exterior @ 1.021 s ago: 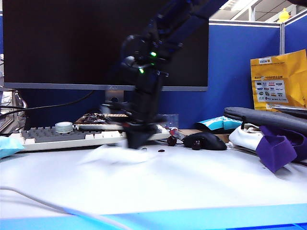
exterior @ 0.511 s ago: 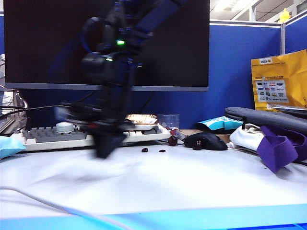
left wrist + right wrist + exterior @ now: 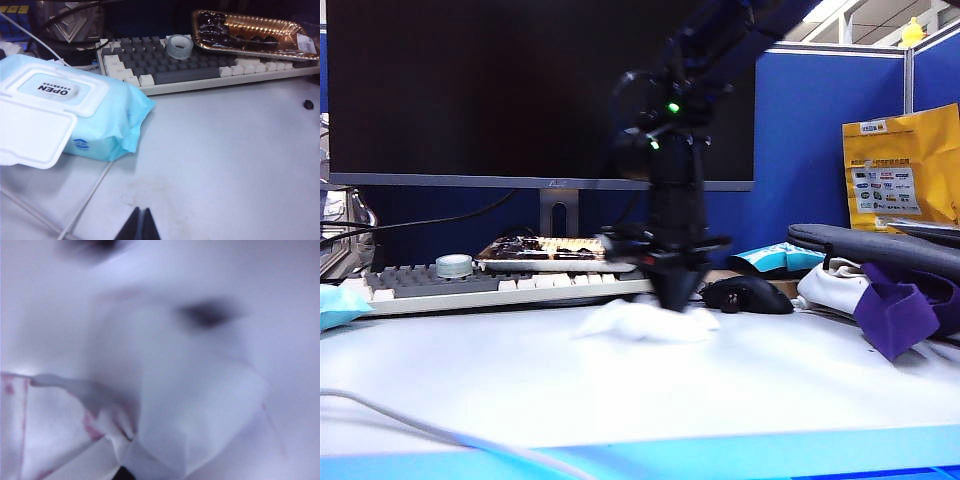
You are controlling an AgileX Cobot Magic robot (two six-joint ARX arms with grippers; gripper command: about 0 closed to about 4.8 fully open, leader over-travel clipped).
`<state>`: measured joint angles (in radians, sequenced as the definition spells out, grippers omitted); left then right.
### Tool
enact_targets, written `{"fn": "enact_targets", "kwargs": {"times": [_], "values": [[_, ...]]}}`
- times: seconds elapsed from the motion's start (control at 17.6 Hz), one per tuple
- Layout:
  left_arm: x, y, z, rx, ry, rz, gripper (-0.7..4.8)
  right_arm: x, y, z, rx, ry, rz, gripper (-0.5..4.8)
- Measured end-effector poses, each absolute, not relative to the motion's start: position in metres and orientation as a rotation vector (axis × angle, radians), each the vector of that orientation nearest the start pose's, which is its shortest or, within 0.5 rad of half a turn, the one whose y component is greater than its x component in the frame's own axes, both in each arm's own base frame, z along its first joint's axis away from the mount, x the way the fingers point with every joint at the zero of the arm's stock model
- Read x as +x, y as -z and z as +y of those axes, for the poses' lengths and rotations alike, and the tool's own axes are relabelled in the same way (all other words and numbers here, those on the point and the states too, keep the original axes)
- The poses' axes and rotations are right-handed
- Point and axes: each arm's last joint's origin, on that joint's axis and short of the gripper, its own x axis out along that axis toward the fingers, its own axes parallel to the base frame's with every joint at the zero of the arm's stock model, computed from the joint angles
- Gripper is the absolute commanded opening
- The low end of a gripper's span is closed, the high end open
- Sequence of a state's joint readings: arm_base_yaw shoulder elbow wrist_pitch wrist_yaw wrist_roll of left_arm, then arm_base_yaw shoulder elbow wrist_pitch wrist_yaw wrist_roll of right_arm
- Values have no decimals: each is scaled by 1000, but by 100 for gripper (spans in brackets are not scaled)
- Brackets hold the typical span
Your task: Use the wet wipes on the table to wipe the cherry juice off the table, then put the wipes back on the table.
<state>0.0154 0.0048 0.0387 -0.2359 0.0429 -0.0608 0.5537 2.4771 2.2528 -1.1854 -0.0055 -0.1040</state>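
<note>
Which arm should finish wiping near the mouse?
Right. The right gripper is shut on the wet wipes, pressing them to the table beside the mouse. The left gripper hangs shut, empty, far over by the wipes pack.

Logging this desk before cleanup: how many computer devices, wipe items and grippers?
Computer devices: 3 (monitor, keyboard, mouse)
Wipe items: 2 (wet wipes, wipe pack by keyboard)
Grippers: 2 (right gripper shut on wet wipes beside mouse; left gripper shut above table near pack)
Total: 7
</note>
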Motion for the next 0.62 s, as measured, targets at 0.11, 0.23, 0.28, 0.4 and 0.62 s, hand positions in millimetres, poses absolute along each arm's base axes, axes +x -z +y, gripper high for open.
{"fn": "enact_targets", "kwargs": {"times": [0.11,0.23,0.28,0.4,0.62], "values": [[94,-154,0,-67,21,203,-4,390,-172,293,-385,-801,1465,-6],[94,-154,0,-67,21,203,-4,362,-167,319,-391,-919,1549,-6],[94,-154,0,-67,21,203,-4,353,-167,326,-421,-939,1568,-6],[94,-154,0,-67,21,203,-4,344,-166,333,-484,-926,1569,-6],[94,-154,0,-67,21,203,-4,360,-172,310,-589,-665,1550,-6]]}}
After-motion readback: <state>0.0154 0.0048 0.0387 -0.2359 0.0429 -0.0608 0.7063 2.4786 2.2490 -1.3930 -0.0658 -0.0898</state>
